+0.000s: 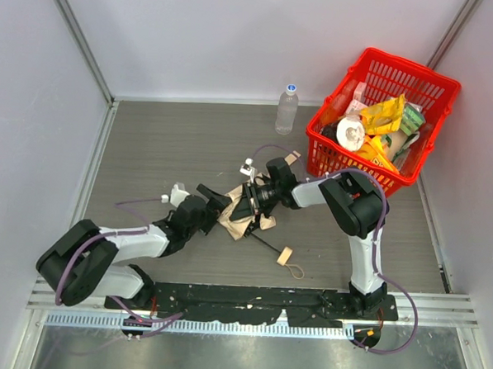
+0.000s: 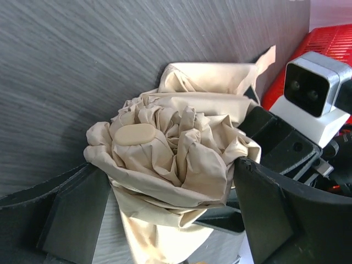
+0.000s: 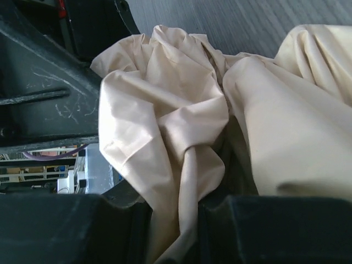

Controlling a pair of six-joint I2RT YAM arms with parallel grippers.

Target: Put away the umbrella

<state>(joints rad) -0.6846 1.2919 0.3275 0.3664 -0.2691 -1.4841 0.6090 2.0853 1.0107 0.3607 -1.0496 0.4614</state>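
Note:
The umbrella (image 1: 243, 220) lies at the table's middle as a crumpled bundle of cream-beige fabric. Its thin black shaft runs toward the near right to the small beige handle (image 1: 284, 255) with its loop. My left gripper (image 1: 221, 204) comes from the left, and its two open fingers are closing on either side of the bunched fabric (image 2: 176, 148). My right gripper (image 1: 252, 200) comes from the right and is shut on a twisted fold of the same fabric (image 3: 165, 121). The two grippers nearly touch over the bundle. The right wrist camera (image 2: 313, 93) shows in the left wrist view.
A red plastic basket (image 1: 438, 85) holding yellow packets and other items stands at the back right. A clear water bottle (image 1: 287, 109) stands upright just left of it. Grey walls close the table on the left, back and right.

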